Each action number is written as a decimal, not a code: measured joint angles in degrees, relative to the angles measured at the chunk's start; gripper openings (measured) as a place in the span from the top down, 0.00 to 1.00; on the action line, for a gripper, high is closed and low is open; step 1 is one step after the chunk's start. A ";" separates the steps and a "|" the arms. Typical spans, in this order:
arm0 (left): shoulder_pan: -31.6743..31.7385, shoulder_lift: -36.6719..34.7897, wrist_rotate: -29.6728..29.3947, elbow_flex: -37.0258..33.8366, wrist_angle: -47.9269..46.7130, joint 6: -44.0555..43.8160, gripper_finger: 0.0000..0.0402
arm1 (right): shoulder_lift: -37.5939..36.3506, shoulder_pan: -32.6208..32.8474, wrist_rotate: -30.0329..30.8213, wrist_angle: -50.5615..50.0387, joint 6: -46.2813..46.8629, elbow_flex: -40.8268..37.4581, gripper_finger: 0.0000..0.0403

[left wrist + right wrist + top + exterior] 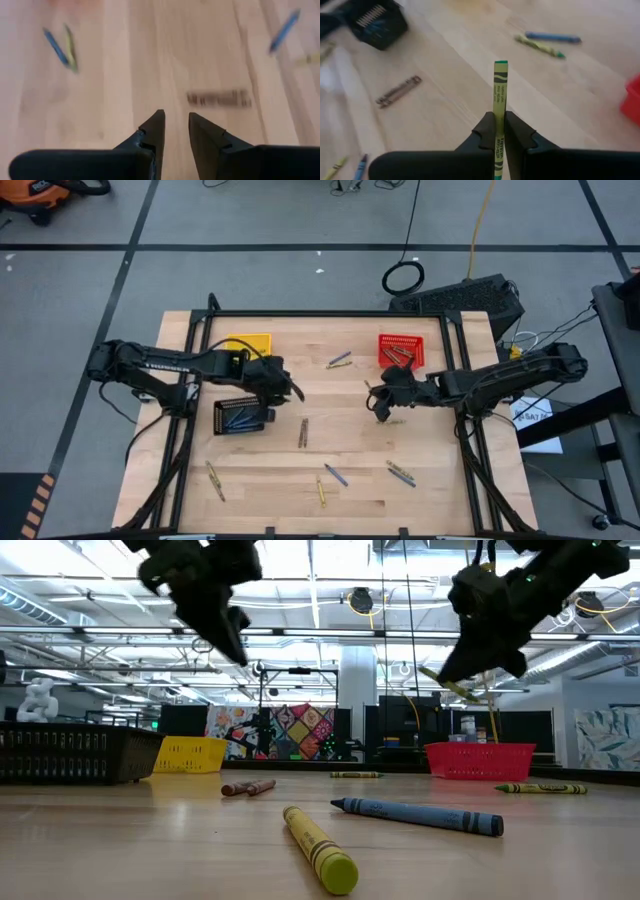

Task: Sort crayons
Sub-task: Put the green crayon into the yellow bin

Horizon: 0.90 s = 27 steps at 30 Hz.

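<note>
My right gripper (pixel 500 122) is shut on a yellow-green crayon (pixel 500 90) and hangs above the table's middle right (pixel 380 410). Over the table's middle left, beside the black basket (pixel 240 417), my left gripper (pixel 176 120) is open with nothing between its fingers. Several crayons lie flat on the wood. A brown pair (pixel 303 432) lies between the two grippers. A blue and a yellow one (pixel 338 360) lie toward the far edge. A few more (pixel 328 483) lie toward the near edge. My right gripper pinches the yellow-green crayon between its two fingers at the crayon's lower part (pixel 499 131). The crayon lies across the fingers, and its ends stick out on either side of them. The fingers slant downward. The crayon is lifted clear of the table (pixel 450 683).
A yellow basket (pixel 248 343) stands at the far left and a red basket (pixel 400 350), holding a few crayons, at the far right. The black basket holds blue crayons. Bare wood lies between the grippers and toward the near edge around the loose crayons.
</note>
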 joint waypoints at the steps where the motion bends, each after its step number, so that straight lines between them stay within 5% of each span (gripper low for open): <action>1: 0.30 0.00 0.00 0.00 2.15 0.08 0.79 | 0.00 -0.24 -0.94 1.46 -1.41 0.00 1.00; 20: 0.88 0.07 8.18 0.00 25.71 -0.02 0.79 | 0.21 -1.02 -5.78 30.78 -22.42 0.05 1.00; 27: 0.95 1.59 7.48 0.01 37.03 -7.07 0.79 | 2.32 -0.97 -9.31 42.41 -28.63 0.09 1.00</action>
